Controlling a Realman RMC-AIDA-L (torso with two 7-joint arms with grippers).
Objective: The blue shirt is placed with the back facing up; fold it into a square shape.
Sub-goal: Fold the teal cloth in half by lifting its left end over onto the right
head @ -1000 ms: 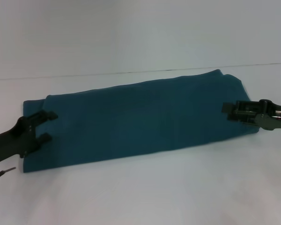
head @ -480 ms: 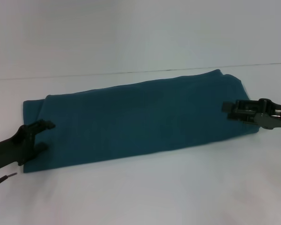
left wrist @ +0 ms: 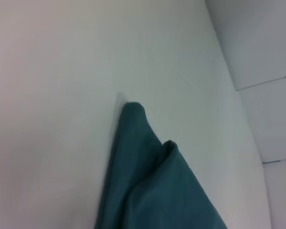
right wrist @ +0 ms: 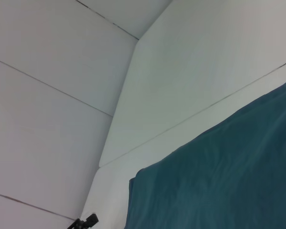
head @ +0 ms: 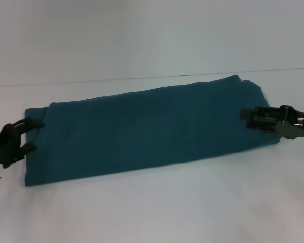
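The blue shirt (head: 152, 129) lies on the white table (head: 157, 212) as a long folded band running from left to right, plain side up. My left gripper (head: 29, 135) is open at the band's left end, its two fingertips just over the cloth edge with nothing between them. My right gripper (head: 243, 117) hovers over the band's right end. In the left wrist view a folded corner of the shirt (left wrist: 148, 186) shows on the table. In the right wrist view the shirt (right wrist: 224, 181) fills the lower part, with the left gripper (right wrist: 86, 221) far off.
The table's back edge meets a pale wall (head: 152, 35) just behind the shirt. Bare white table surface lies in front of the shirt and to both sides of it.
My left gripper has drawn back to the left, from over the shirt's left end to its edge, staying open. The right gripper and the shirt have not moved.
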